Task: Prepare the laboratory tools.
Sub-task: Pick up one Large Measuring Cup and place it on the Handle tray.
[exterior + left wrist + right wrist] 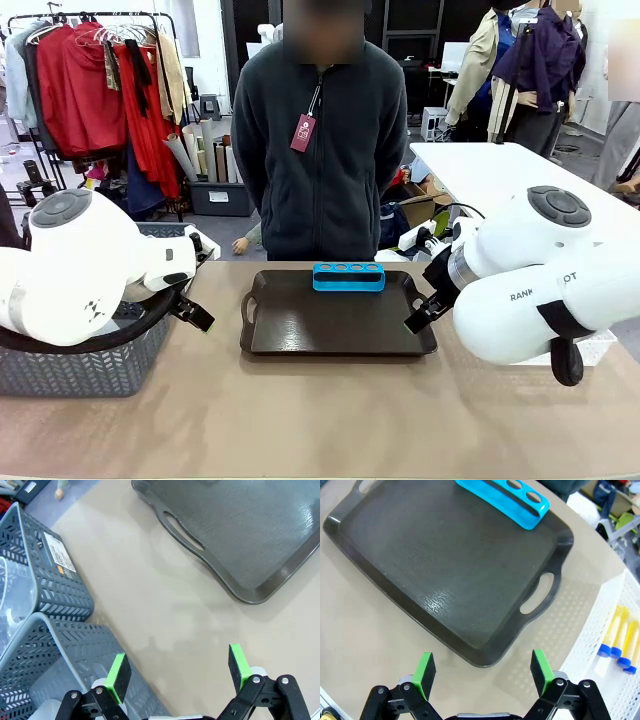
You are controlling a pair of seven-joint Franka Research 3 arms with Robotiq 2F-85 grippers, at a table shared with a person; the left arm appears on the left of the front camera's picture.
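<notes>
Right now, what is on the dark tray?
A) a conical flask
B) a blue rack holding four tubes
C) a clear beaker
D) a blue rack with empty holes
D: the blue rack stands at the far edge of the tray, holes empty; the blue-capped tubes lie in a white basket off it.

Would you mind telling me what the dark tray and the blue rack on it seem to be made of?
The tray looks like dark brown moulded plastic, with a fine grain and a soft sheen. The blue rack looks like smooth, glossy plastic, evenly coloured.
</notes>
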